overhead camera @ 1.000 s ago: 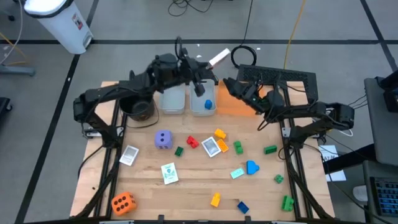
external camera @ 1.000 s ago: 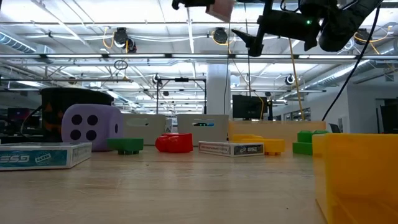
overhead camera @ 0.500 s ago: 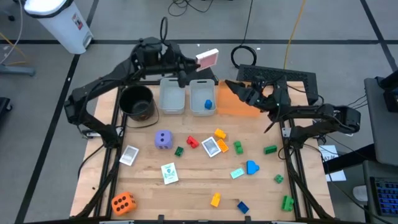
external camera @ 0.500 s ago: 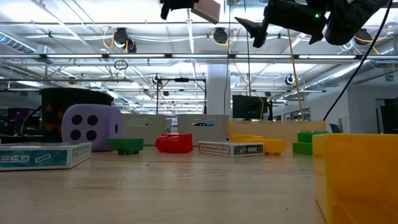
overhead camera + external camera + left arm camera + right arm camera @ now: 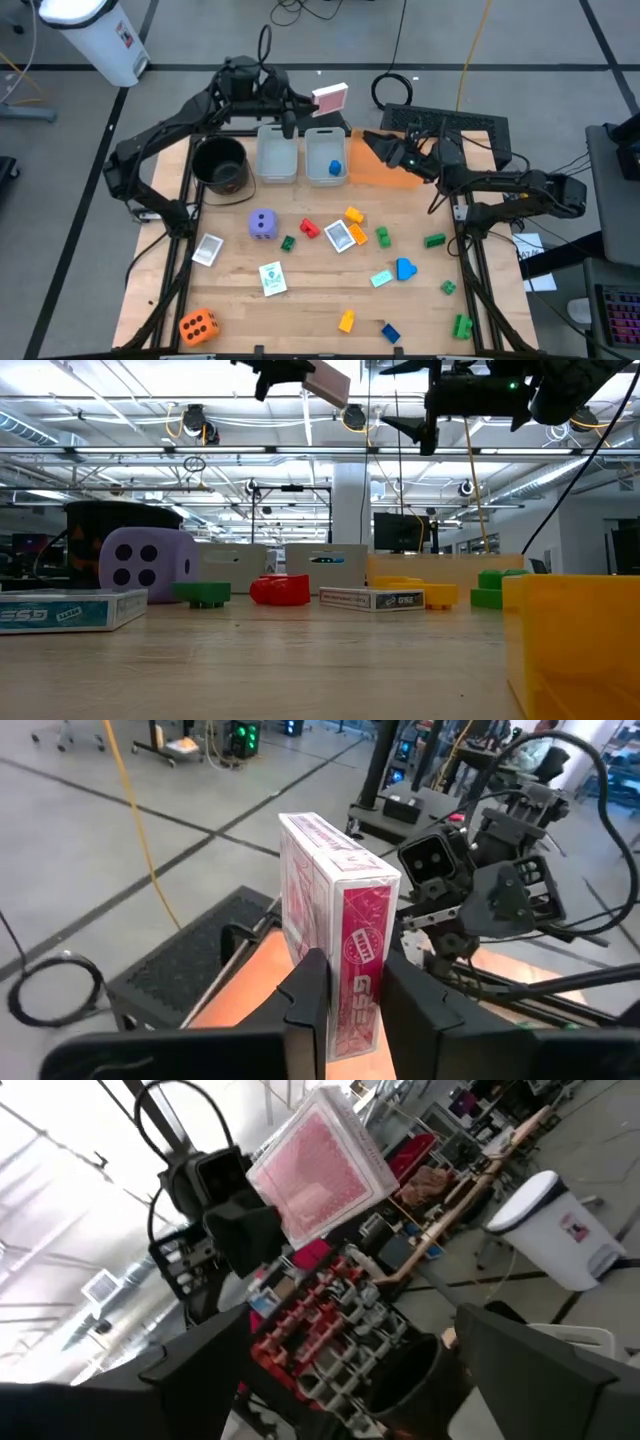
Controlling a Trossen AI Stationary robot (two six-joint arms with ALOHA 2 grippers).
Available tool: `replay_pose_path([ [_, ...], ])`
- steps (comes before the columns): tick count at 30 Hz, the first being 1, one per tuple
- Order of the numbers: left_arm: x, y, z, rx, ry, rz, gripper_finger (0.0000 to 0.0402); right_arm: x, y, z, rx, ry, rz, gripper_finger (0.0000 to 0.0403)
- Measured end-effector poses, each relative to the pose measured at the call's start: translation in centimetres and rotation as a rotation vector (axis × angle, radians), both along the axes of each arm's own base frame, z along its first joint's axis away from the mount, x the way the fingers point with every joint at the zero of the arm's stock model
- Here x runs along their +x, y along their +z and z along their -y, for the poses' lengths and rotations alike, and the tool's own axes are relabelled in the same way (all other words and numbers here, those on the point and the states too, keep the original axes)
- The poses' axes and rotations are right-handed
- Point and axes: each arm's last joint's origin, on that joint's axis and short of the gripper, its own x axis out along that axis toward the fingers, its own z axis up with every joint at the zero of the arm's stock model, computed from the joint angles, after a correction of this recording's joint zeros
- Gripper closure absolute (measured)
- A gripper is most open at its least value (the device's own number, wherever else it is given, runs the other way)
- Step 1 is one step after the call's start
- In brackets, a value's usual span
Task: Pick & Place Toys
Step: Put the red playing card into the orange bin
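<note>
Scattered across the desk (image 5: 240,300) in the lower half of the high view: bricks, purple die (image 5: 262,224), orange die (image 5: 198,325). Higher, upper centre, left gripper (image 5: 303,103) fingers clamped on pink card box (image 5: 331,98), aloft beyond the grey bins (image 5: 278,156). Right of it, right gripper (image 5: 372,138) fingers spread, empty, over orange tray (image 5: 385,172).

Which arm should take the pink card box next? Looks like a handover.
Right: its open right pincer waits beside the pink card box, which the left pincer holds up beyond the bins.
</note>
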Motion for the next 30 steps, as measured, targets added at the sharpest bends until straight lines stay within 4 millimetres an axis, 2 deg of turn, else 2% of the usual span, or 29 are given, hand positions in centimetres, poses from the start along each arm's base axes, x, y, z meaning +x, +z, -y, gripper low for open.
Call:
replay_pose_path([
  [6,0.0,-0.8,-0.9,-0.127,-0.057,-0.011,0.0338,0.1,-0.3,0.0,-0.02,-0.003,-0.06,0.0062],
  [9,0.2,-1.5,-1.5,-0.219,-0.1,-0.015,0.0338,0.8,0.3,0.0,-0.06,0.025,-0.161,0.0062],
  [16,1.2,-3.8,-3.2,-0.381,-0.117,-0.068,0.0332,2.1,4.9,-0.7,-0.328,0.053,-0.536,0.0062],
  [23,2.8,-6.2,-4.4,-0.493,-0.126,-0.106,0.0329,2.2,9.3,-2.7,-0.719,-0.177,-0.847,0.0062],
  [26,4.0,-7.3,-4.6,-0.539,-0.146,-0.111,0.0328,2.9,9.6,-3.3,-0.825,-0.193,-0.925,0.0062],
  [30,5.5,-8.3,-4.7,-0.585,-0.168,-0.094,0.0333,4.2,8.7,-3.3,-0.85,-0.15,-0.983,0.0062],
])
